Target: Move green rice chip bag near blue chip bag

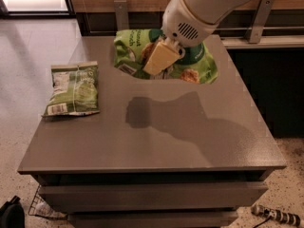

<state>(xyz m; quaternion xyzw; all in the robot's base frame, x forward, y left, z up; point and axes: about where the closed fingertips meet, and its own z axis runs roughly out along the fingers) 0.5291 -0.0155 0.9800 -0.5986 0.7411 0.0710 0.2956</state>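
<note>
The pincer (160, 60) is clamped on the green rice chip bag (202, 66), with one tan finger lying across the bag's front. The bag hangs tilted in the air over the far middle of the grey worktop (190, 146). Its shadow (156, 113) falls on the surface nearer the camera. A smaller pale-green bag (73, 89) lies flat by the worktop's left edge, well apart from the held bag. The white arm (209, 4) reaches in from the upper right.

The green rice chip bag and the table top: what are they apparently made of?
Table top: smooth matte grey, perhaps laminate; uncertain. Green rice chip bag, held by the gripper above its far side: probably thin printed plastic film, crinkled and puffy.
</note>
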